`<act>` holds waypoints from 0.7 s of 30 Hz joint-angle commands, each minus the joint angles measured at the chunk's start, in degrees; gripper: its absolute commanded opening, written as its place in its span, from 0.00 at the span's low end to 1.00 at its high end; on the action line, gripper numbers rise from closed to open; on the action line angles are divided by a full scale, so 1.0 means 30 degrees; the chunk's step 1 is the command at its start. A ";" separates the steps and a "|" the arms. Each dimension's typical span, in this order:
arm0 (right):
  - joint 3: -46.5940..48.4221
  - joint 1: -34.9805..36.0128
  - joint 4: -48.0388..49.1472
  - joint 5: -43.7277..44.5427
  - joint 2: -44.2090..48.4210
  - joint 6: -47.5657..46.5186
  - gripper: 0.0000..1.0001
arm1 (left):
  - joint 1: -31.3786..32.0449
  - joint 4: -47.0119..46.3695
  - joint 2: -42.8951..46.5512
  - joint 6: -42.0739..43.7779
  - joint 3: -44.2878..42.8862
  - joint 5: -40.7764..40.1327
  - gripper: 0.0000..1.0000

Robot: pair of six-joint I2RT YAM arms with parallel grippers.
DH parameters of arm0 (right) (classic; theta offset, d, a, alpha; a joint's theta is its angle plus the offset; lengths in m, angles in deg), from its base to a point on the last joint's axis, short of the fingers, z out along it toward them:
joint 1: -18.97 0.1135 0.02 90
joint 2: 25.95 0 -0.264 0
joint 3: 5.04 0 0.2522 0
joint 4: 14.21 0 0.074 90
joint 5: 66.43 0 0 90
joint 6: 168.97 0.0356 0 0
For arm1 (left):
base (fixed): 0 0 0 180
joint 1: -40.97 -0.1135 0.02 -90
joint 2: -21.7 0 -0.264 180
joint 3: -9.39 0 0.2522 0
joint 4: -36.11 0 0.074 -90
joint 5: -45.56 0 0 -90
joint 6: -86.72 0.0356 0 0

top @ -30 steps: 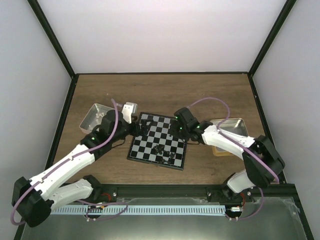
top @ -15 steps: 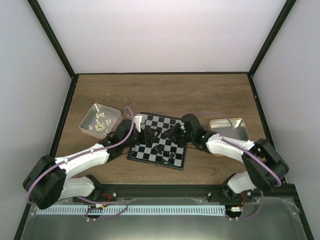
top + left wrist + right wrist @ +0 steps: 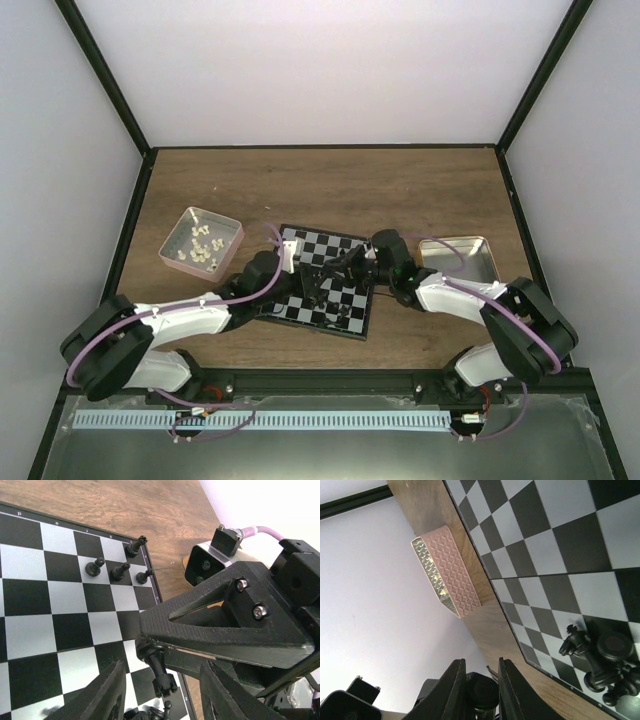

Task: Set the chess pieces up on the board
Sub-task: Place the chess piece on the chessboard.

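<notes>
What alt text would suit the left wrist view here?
The right hand holds a tilted black chess piece over the board, between the open fingers of the left hand. Four more black pieces stand near the board's rim, beside the wooden tabletop.

Counter point(image 3: 320, 185): brown wood grain, evenly lit. It is enclosed by a white back wall point(image 3: 320, 70), left wall point(image 3: 55, 220) and right wall point(image 3: 590, 200), joined by black frame posts point(image 3: 104, 75). A black rail point(image 3: 330, 380) is fitted along the near edge.
</notes>
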 commanded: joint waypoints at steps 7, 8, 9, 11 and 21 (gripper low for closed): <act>-0.0063 -0.0129 0.0855 -0.0916 0.0243 0.0755 0.13 | 0.0230 -0.2193 -0.0385 -0.0018 0.0046 -0.0929 0.25; -0.0066 -0.0115 0.0800 -0.0894 0.0248 0.0778 0.13 | 0.0249 -0.2220 -0.0399 -0.0009 0.0043 -0.0964 0.21; -0.0070 -0.0109 0.0778 -0.0851 0.0248 0.0755 0.13 | 0.0277 -0.2220 -0.0401 -0.0005 0.0042 -0.0990 0.17; 0.0021 -0.0114 0.0565 -0.0727 0.0302 0.0645 0.13 | 0.0271 -0.2198 -0.0401 -0.0004 0.0042 -0.1074 0.12; 0.0224 -0.0129 -0.0214 0.0305 0.0884 -0.0196 0.25 | 0.0307 -0.0230 0.0205 0.0441 -0.0515 -0.1644 0.04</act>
